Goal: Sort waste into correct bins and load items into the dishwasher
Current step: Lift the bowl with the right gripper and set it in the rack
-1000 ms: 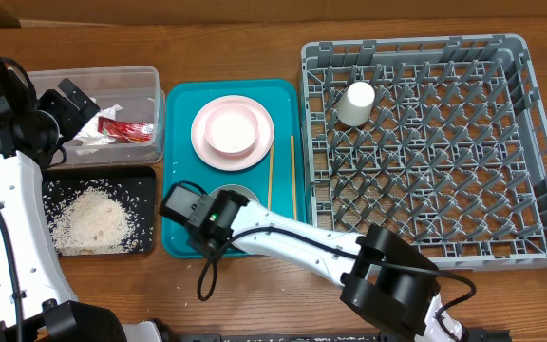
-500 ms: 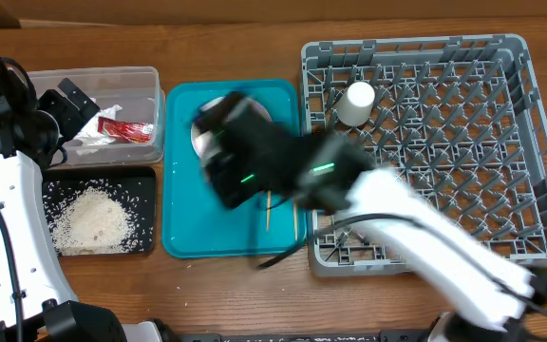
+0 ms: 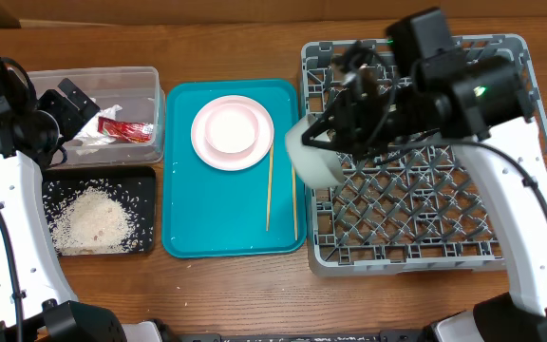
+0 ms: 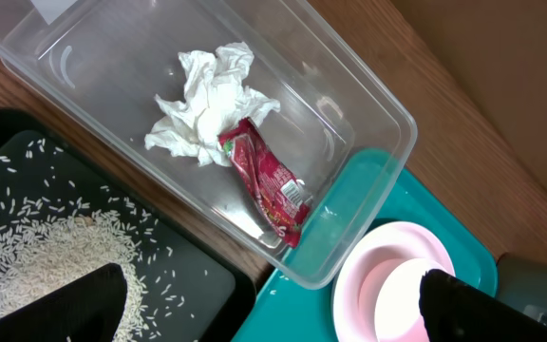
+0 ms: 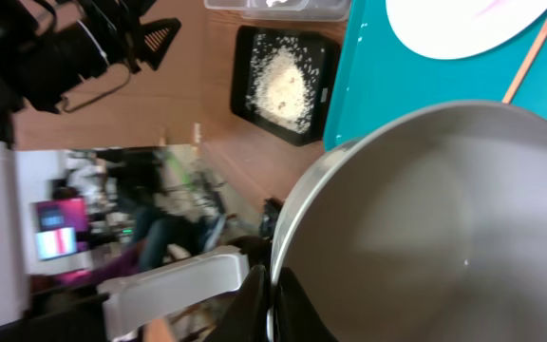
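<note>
The bowl (image 5: pixel 416 218) runs off the right wrist view; the right arm (image 3: pixel 463 90) hides part of the dish rack (image 3: pixel 416 218).

Likely a lab; wooden table (image 3: pixel 235 294), lit monitor (image 5: pixel 53 236) (blurred) behind.

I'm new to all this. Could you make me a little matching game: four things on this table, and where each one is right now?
Things:
1. crumpled tissue
2. rice
3. chopsticks
4. pale bowl

Places:
A. on the teal tray
B. held by the right gripper
C. in the clear tub
D. on the black tray

Pairs: 1-C, 2-D, 3-A, 4-B.
</note>
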Controlling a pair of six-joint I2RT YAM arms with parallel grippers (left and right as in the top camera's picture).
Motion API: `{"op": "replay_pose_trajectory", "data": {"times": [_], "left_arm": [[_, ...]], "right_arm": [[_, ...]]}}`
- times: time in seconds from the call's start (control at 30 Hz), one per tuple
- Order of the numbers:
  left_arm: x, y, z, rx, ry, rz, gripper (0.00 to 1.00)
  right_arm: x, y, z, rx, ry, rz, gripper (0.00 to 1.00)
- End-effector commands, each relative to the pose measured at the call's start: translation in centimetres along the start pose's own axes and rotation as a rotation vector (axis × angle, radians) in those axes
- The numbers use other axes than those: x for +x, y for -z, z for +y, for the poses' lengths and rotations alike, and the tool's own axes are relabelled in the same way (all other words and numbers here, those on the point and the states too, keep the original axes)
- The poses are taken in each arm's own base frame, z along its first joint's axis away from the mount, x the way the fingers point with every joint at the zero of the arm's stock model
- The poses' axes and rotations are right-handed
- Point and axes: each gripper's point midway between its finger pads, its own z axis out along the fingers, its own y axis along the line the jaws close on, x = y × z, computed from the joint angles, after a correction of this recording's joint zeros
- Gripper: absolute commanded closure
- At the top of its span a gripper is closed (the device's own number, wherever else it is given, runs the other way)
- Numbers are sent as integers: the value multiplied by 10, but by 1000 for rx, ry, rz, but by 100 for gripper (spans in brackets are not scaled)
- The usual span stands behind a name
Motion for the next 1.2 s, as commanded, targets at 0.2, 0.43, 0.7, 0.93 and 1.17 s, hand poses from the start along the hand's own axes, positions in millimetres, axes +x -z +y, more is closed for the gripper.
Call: {"op": "replay_pose_trajectory", "data": {"times": [0.2,0.43,0.7,0.93,1.17], "left_arm": [[-8,5,-5,17,12,-20,0],[-8,5,-5,17,12,-20,0],[-8,5,-5,17,12,-20,0],[-8,5,-5,17,12,-20,0],[-8,5,-5,16,12,-19,0]], "right_arm": [[12,8,-41,-332,-72,47,96],[36,0,-103,-481,-195,-6,96],[62,-8,-138,-610,-279,-106,96],[79,-21,-152,-610,-287,-104,96],[82,-26,-171,-512,-218,-94,92]]}}
